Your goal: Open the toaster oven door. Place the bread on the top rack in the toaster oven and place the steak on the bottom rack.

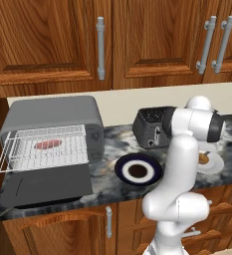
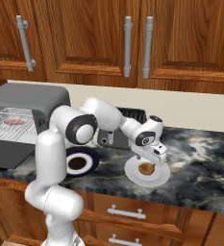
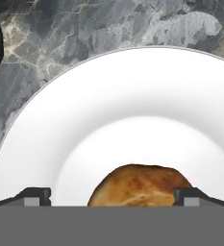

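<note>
The toaster oven (image 1: 53, 112) stands at the counter's left with its door (image 1: 45, 184) folded down flat. The steak (image 1: 48, 144) lies on a white wire rack (image 1: 43, 149) that sticks out of the oven; which of the two racks it is I cannot tell. The bread (image 2: 146, 168) sits on a white plate (image 2: 149, 178) to the right. My gripper (image 2: 149, 161) hangs just above it, open. In the hand view, the left fingertip stands apart from the bread, over the plate (image 3: 108, 96), and the right one overlaps the bread's right edge.
A dark blue plate (image 1: 137, 171) with a brown centre lies between the oven and the white plate. A black two-slot toaster (image 1: 152, 127) stands behind it against the wall. Wooden cabinets with metal handles (image 1: 100, 47) hang overhead. The marble counter (image 2: 200, 168) stretches right.
</note>
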